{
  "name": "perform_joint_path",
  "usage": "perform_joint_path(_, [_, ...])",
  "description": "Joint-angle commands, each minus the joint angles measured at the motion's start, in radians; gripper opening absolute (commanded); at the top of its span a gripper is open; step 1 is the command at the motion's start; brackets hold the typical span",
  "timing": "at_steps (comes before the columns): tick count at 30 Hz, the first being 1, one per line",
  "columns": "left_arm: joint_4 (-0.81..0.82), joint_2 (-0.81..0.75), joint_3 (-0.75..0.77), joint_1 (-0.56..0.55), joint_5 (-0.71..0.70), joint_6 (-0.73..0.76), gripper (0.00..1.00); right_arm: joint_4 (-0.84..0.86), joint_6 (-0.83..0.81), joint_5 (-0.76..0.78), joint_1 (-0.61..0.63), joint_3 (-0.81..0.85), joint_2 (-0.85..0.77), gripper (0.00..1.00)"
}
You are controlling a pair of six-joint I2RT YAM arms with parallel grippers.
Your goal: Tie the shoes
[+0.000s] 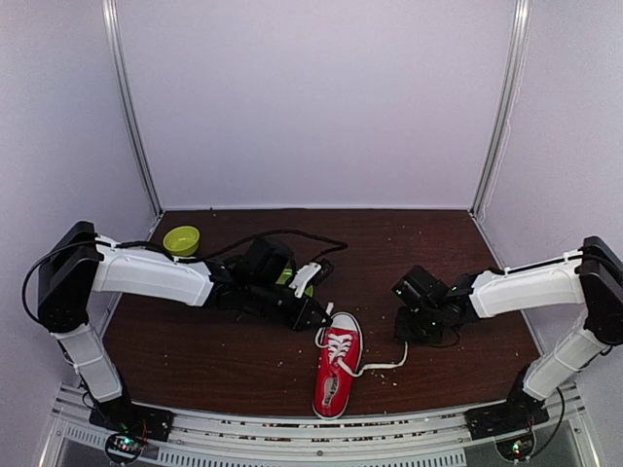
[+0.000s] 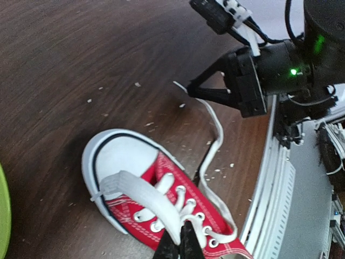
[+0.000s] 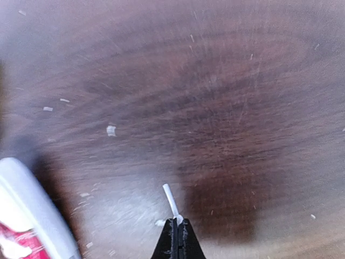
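My left gripper (image 2: 182, 236) is squeezed tight on a flat white lace (image 2: 141, 193) — the small red canvas sneaker with a white rubber toe cap (image 2: 124, 156) lies right in front of those jaws, toe pointing away. I see my right gripper (image 3: 177, 226) shut too, pinching a thin white lace tip (image 3: 169, 197) that pokes out just past its jaws over the dark brown wooden table (image 3: 226, 108) — the sneaker sits off to their left.

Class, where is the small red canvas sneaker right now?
In the top view, the red canvas sneaker lies at the middle of the near edge of the dark wooden table, right of and nearer than the lime-green bowl.
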Motion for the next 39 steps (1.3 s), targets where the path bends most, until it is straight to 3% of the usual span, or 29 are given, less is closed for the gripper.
perform_joint_path(1, [0.113,0.023,0.027,0.004,0.188,0.072,0.00,-0.043,-0.035,0.066,0.006,0.053,-0.181,0.00])
perform_joint_path(11, [0.090,0.113,0.147,0.004,0.344,0.104,0.00,0.189,-0.121,0.023,0.007,0.020,-0.484,0.00])
perform_joint_path(22, [0.018,0.207,0.271,0.001,0.372,0.118,0.00,0.451,-0.168,-0.083,0.020,-0.010,-0.547,0.00])
perform_joint_path(30, [0.013,0.228,0.308,0.001,0.411,0.118,0.03,0.487,-0.209,-0.094,0.019,0.032,-0.528,0.00])
perform_joint_path(35, [-0.007,0.211,0.299,0.001,0.360,0.121,0.03,0.497,-0.222,-0.090,0.019,0.038,-0.521,0.00])
perform_joint_path(39, [-0.058,0.192,0.290,0.008,0.180,0.116,0.01,0.497,-0.228,-0.091,0.020,0.044,-0.528,0.00])
